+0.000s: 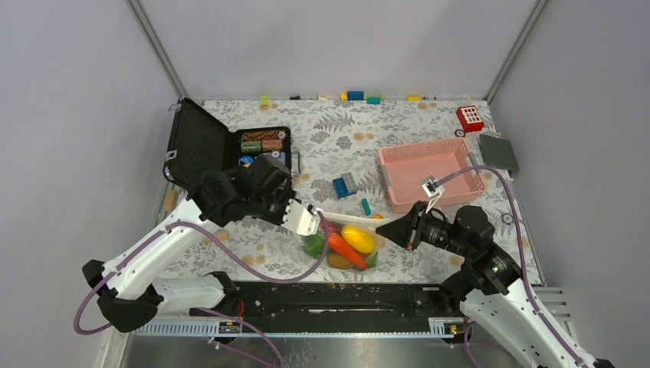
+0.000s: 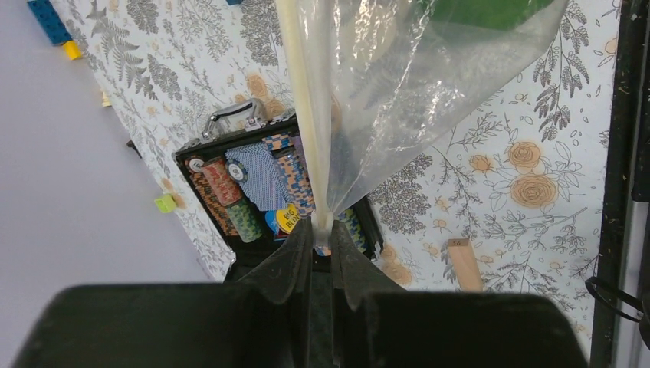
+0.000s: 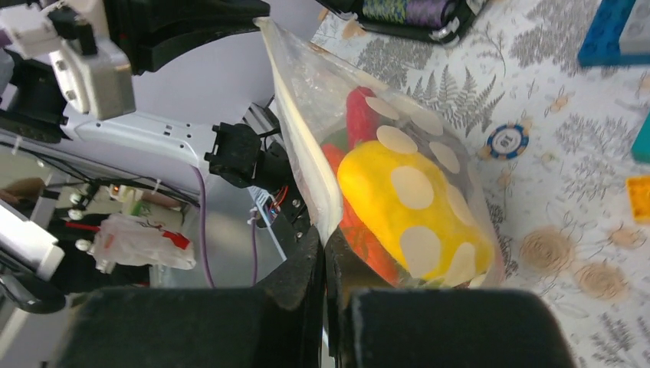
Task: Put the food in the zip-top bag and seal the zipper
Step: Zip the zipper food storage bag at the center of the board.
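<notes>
The zip-top bag [image 1: 345, 245] hangs stretched between my two grippers just above the table's near edge. Inside it lies the food: a yellow piece [image 1: 359, 238], an orange carrot [image 1: 346, 249] and a green pepper [image 1: 313, 245]. The zipper [image 1: 349, 218] runs taut along the bag's top edge. My left gripper [image 1: 318, 216] is shut on its left end, pinching the whitish strip [image 2: 303, 100] at the fingertips [image 2: 322, 226]. My right gripper [image 1: 381, 228] is shut on the right end [image 3: 323, 244], with the yellow piece [image 3: 406, 207] and a red chilli [image 3: 360, 115] pressed against the clear wall.
An open black case [image 1: 230, 149] with chips and cards sits behind the left arm. A pink basket [image 1: 387, 180] stands behind the right arm. Blue bricks [image 1: 345, 185] lie mid-table, more bricks [image 1: 355, 96] line the back wall, and a grey plate [image 1: 498, 152] lies far right.
</notes>
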